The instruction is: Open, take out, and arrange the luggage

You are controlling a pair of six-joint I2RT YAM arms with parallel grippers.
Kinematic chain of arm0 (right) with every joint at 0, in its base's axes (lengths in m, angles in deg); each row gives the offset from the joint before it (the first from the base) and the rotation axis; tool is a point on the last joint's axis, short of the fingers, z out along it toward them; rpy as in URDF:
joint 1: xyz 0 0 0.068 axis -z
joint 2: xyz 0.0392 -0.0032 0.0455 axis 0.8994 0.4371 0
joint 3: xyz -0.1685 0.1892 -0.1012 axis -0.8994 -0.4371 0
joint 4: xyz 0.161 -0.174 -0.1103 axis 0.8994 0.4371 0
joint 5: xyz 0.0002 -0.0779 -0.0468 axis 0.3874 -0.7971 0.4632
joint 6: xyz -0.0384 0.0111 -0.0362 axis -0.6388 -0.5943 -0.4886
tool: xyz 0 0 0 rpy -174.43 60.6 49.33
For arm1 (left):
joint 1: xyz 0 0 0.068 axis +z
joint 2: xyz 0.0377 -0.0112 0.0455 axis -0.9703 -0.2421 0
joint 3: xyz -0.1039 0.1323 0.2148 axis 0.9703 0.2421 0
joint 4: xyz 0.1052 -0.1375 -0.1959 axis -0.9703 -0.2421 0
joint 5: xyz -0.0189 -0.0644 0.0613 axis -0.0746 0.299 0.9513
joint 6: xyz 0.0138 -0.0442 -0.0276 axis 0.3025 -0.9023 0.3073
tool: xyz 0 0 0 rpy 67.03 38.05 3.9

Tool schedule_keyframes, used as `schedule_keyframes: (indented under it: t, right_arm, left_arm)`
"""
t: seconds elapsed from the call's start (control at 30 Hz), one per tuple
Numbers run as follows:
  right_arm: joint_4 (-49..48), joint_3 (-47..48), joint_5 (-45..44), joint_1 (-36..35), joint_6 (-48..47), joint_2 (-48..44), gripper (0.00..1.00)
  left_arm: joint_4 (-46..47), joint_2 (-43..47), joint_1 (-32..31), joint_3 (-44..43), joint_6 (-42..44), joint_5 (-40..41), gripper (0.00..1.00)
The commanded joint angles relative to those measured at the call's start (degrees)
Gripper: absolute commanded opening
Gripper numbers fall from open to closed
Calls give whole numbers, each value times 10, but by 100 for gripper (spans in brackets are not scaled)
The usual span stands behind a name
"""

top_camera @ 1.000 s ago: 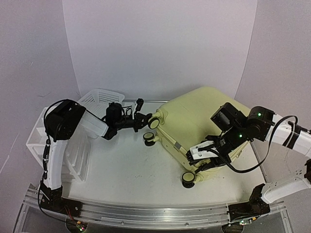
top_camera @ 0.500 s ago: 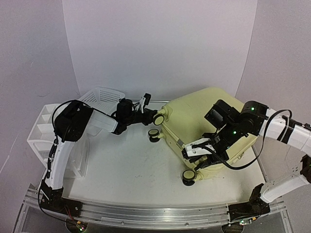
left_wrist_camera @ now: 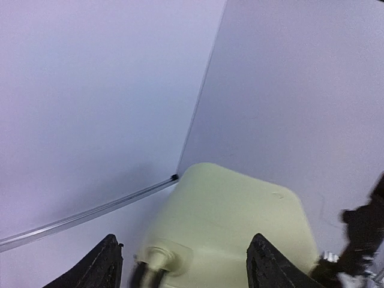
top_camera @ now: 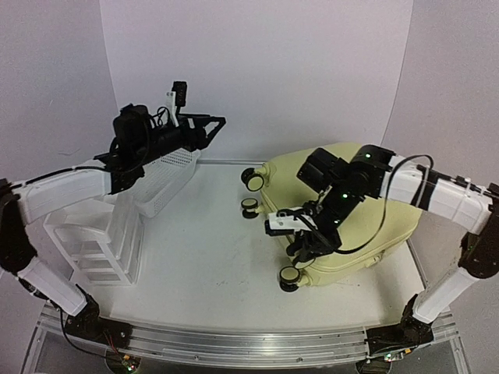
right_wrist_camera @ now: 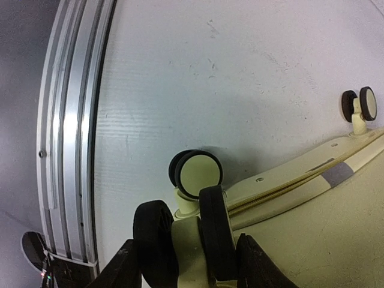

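The luggage (top_camera: 355,206) is a big pale yellow hard-shell suitcase lying closed on the right of the table, its wheels pointing left. My right gripper (top_camera: 306,240) is shut on one near twin wheel (right_wrist_camera: 207,231); the black wheel and its cream fork fill the gap between the fingers (right_wrist_camera: 128,267). A second wheel (right_wrist_camera: 196,174) sits just beyond. My left gripper (top_camera: 212,128) hangs open high in the air above the basket, well left of the luggage. In the left wrist view its fingertips (left_wrist_camera: 111,264) stand wide apart with nothing between them, and the luggage (left_wrist_camera: 240,222) lies beyond.
A white mesh basket (top_camera: 168,167) stands at the back left, under my left arm. A white drawer organiser (top_camera: 93,234) sits along the left edge. An aluminium rail (top_camera: 234,343) runs along the near edge. White walls close the back and sides.
My left gripper has moved away from the far wheel, opened, and swung up and left over the basket. My right arm has drawn the luggage a little to the left.
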Motion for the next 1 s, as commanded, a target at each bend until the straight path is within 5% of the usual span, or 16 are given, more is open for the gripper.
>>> schedule_keyframes:
  t: [0.0, 0.27, 0.4, 0.5, 0.57, 0.6, 0.97]
  right_arm:
    - [-74, 108, -37, 1, 182, 137, 0]
    - [-119, 436, -133, -19, 295, 410, 4]
    - [-91, 585, -172, -18, 334, 503, 46]
    - [-67, 617, -176, -17, 359, 492, 67]
    - [-46, 605, -169, -18, 391, 457, 93]
    - [-33, 592, -161, -18, 406, 435, 98]
    - [19, 161, -16, -38, 596, 37, 98]
  left_arm:
    - [-75, 135, -51, 68, -11, 1, 72]
    - [-178, 345, -161, 182, -18, 94, 72]
    - [-249, 427, -181, 229, -32, 123, 72]
    - [-295, 467, -185, 253, -50, 126, 74]
    - [-325, 480, -187, 259, -58, 133, 76]
    - [-338, 479, -187, 260, -57, 134, 77]
    - [-442, 334, -187, 155, 55, 165, 83]
